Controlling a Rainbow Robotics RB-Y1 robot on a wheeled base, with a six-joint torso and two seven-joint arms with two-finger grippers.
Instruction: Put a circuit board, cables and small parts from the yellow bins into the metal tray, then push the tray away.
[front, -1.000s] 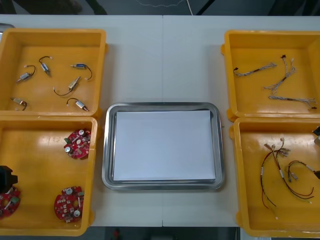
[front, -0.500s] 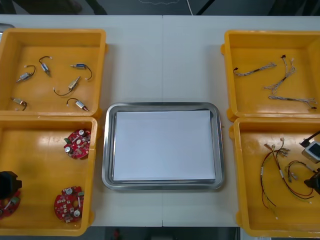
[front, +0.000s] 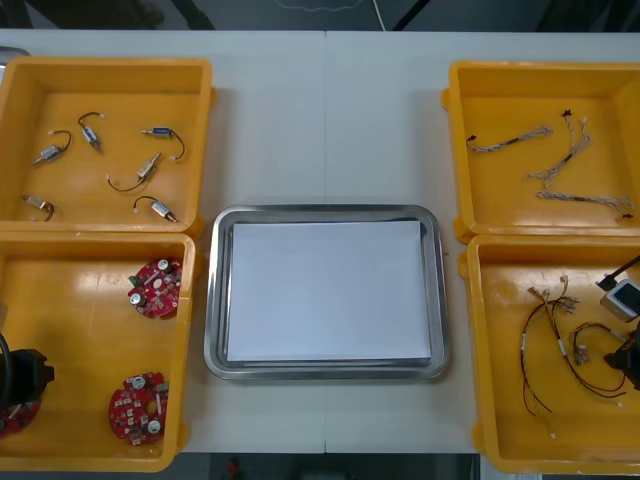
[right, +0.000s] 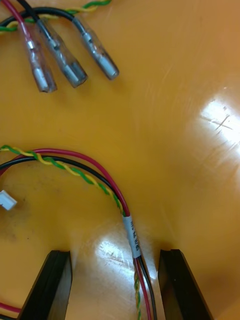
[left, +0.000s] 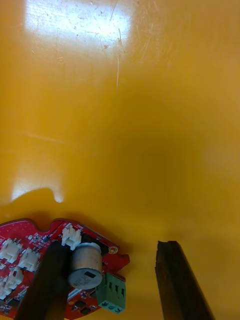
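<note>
on the left of the tabletop (front: 325, 120), the far left yellow bin (front: 205, 140) holds several small metal parts (front: 147, 168) with dark wire tails, lying scattered and apart. the near left yellow bin (front: 90, 340) holds two round red circuit boards (front: 153, 288) towards its tray side. a third circuit board (left: 82, 267) lies at its outer edge. the left end effector (left: 111, 245) is low over that third board with its fingers spread wide. one finger lies across the board beside its silver can, and the other stands over bare bin floor just past the board's rim. the metal tray (front: 213, 300) sits in the middle between the bins, white inside and carrying nothing. the far right yellow bin (front: 455, 150) holds pale twisted cables (front: 560, 165). in the near right yellow bin (front: 478, 350) the right end effector (left: 115, 251) is down at the floor, fingers wide apart. a red and yellow cable (right: 127, 220) with a black strand runs between them, nearer one finger, not pinched.
</note>
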